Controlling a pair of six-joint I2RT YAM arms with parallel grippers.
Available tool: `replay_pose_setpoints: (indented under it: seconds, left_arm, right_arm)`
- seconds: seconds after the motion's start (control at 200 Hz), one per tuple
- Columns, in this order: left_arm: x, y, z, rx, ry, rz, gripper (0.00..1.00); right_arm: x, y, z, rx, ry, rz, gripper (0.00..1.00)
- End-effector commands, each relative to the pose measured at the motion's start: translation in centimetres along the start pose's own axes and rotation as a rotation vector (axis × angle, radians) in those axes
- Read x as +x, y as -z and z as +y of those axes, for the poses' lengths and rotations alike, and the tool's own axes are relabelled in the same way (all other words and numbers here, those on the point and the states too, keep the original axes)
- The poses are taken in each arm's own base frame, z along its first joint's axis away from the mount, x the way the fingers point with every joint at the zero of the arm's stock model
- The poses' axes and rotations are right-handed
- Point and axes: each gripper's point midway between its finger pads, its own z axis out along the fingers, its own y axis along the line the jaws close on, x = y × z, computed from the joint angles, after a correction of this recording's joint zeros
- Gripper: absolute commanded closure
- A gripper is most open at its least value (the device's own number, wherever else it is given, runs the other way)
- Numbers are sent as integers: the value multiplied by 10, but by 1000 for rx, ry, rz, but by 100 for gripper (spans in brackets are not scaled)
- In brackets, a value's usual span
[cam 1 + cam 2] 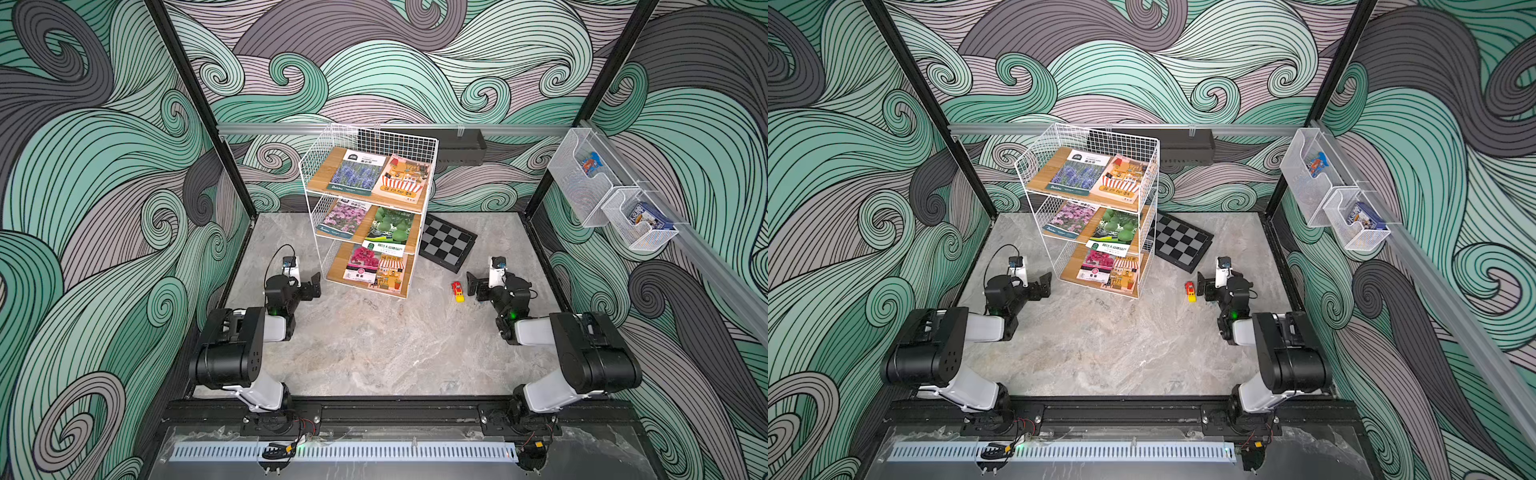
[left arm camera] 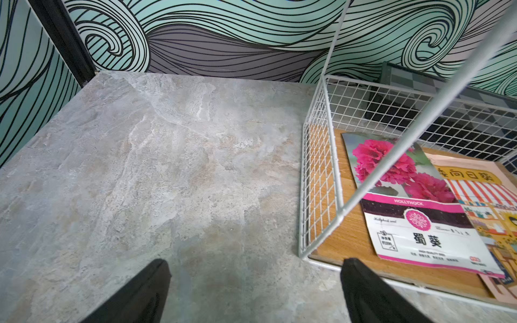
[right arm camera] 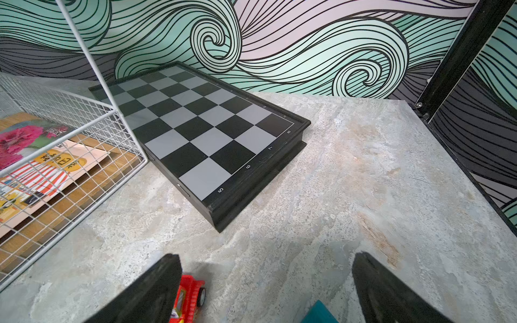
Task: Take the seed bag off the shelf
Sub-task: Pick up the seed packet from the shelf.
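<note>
While lying flat on the lowest wooden board (image 2: pixel 347 240) of the three-tier white wire shelf (image 1: pixel 319 174) near the grey marbled table's (image 1: pixel 374 349) far edge, overlaps a striped orange packet (image 2: pixel 486 195): pink hollyhock seed bag (image 2: pixel 416 221). Black left gripper (image 2: pixel 254 264) gaping, empty, beside the wire side mesh (image 2: pixel 317 179). Black right gripper (image 3: pixel 265 257) gaping beside red toy car (image 3: pixel 190 293).

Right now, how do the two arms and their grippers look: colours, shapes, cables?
Both the left arm and the right arm have bulky black joint housings joined by smooth white links. Each carries a small green light near the wrist. A thin black cable loops by the left gripper. The right gripper is black too, and the fingers are flat, dark wedges.
</note>
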Motion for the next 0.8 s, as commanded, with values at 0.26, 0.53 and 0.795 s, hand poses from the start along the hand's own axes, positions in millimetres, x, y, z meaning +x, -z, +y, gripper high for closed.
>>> replay_pose_setpoints:
  seconds: [0.26,0.53,0.795]
  left_arm:
    - [-9,-4,-4,17,-8,-20,1]
    - [-8,-4,-4,17,-7,-18,1]
    - [-45,27,10,-95,109,14,1]
  right_arm:
    - [-6,-3,3,-26,22,-7,1]
    - [-6,-3,3,-27,21,-7,1]
    - [-32,14,-16,97,-34,19,1]
